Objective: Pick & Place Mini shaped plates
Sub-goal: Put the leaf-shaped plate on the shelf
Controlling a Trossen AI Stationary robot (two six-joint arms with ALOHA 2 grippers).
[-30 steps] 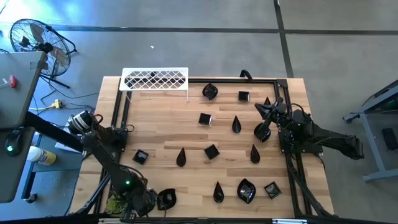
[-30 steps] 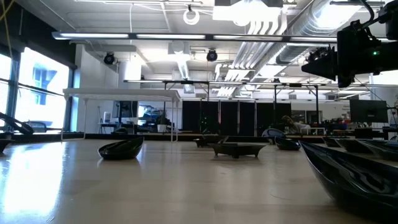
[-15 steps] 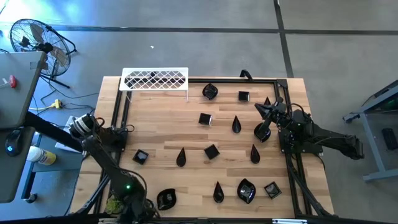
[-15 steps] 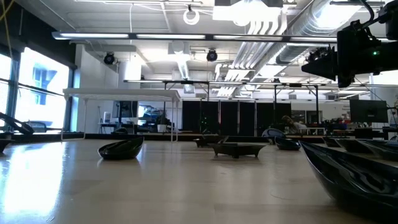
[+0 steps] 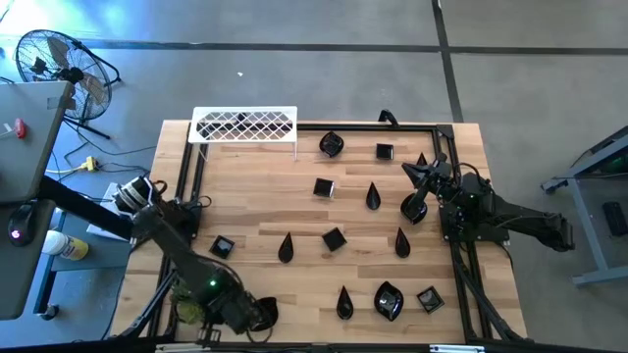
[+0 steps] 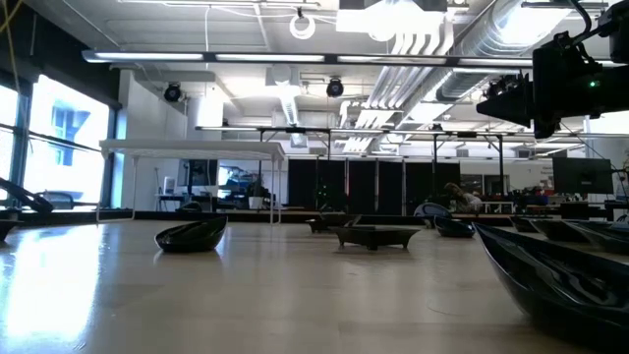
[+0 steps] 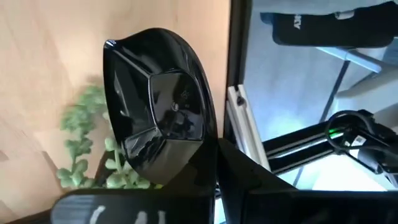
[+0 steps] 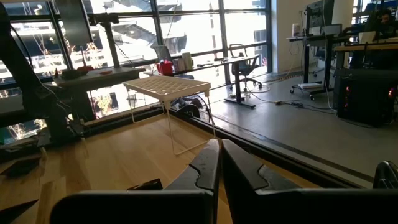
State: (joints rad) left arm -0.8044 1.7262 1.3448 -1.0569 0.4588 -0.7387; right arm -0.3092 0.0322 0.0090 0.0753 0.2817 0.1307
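We saw the left gripper (image 5: 263, 314) clamped on a leaf-shaped plate (image 7: 158, 115) just beside the green plant (image 7: 84, 146). The right gripper (image 5: 410, 173) sat closed and empty, well away from that plant.

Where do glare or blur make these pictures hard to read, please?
Low view: the near plate at right looms large and soft, and ceiling lights glare. Left wrist view: the plate held in the left claw is sharp with glossy reflections. Right wrist view: bright windows wash out behind the white rack.

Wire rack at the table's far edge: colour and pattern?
White lattice wire rack, clearest in the high view.
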